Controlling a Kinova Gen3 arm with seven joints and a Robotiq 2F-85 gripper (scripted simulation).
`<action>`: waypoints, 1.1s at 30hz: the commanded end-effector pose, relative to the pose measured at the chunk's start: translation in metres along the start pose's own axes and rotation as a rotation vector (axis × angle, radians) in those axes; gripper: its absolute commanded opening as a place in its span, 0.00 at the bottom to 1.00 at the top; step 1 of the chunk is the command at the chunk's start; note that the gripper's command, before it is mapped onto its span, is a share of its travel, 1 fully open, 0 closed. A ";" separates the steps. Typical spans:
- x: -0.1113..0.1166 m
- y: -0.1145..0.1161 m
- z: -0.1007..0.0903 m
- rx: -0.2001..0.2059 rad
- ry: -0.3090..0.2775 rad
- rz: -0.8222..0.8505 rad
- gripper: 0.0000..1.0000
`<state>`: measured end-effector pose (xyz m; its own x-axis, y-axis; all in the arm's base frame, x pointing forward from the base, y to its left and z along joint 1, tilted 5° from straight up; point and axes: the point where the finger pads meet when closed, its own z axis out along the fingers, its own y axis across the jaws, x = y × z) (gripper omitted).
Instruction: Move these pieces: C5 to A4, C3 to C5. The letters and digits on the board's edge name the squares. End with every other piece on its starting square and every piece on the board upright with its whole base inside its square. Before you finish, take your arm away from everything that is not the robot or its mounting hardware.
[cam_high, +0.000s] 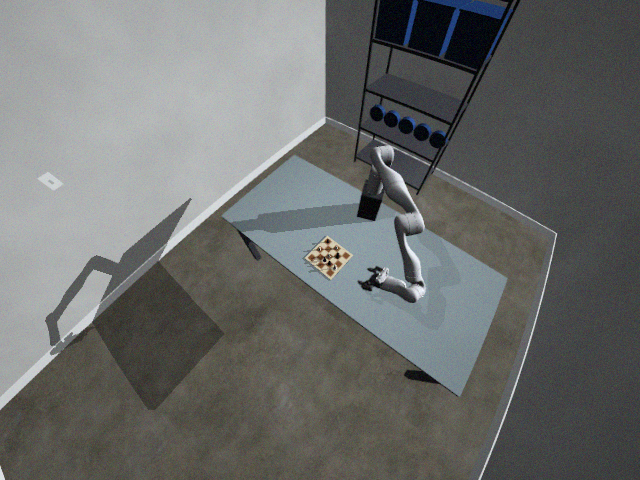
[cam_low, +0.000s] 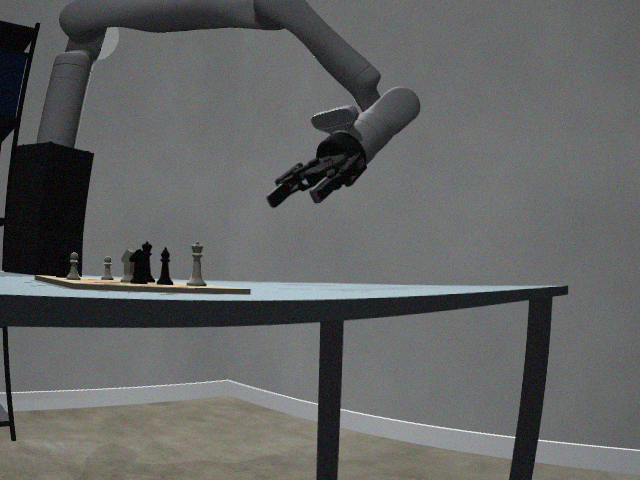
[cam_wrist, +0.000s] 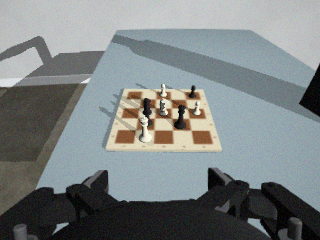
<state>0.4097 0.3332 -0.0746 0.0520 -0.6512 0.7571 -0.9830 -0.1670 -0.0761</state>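
The chessboard (cam_high: 330, 277) (cam_low: 227, 290) (cam_wrist: 165, 149) lies on the table; its edge labels are too small to read. A white knight (cam_low: 127, 266) (cam_wrist: 163, 107) stands on the centre square. One white pawn (cam_low: 73, 266) (cam_wrist: 163, 90) stands midway along the far edge in the wrist view; another white pawn (cam_low: 107, 268) (cam_wrist: 197, 108) stands midway along the right edge. I cannot tell which is on C5. All visible pieces look upright. My gripper (cam_high: 364, 276) (cam_low: 295, 199) (cam_wrist: 158, 180) is open and empty, high above the table beside the board.
A white king (cam_low: 196, 264) (cam_wrist: 144, 129), a black queen or king (cam_wrist: 181, 117), a black knight (cam_wrist: 146, 106) and a black bishop (cam_low: 164, 267) crowd the board. A black pawn (cam_wrist: 193, 91) stands at the far right corner. The arm's black base block (cam_high: 369, 207) stands behind.
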 end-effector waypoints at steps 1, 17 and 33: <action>0.003 -0.004 0.001 0.004 -0.003 0.002 1.00; 0.044 -0.077 0.047 0.140 -0.037 -0.066 1.00; 0.121 -0.153 0.133 0.369 -0.145 -0.353 1.00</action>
<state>0.5853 0.2020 -0.0690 0.4276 -0.5849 0.6892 -0.7631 -0.6423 -0.0715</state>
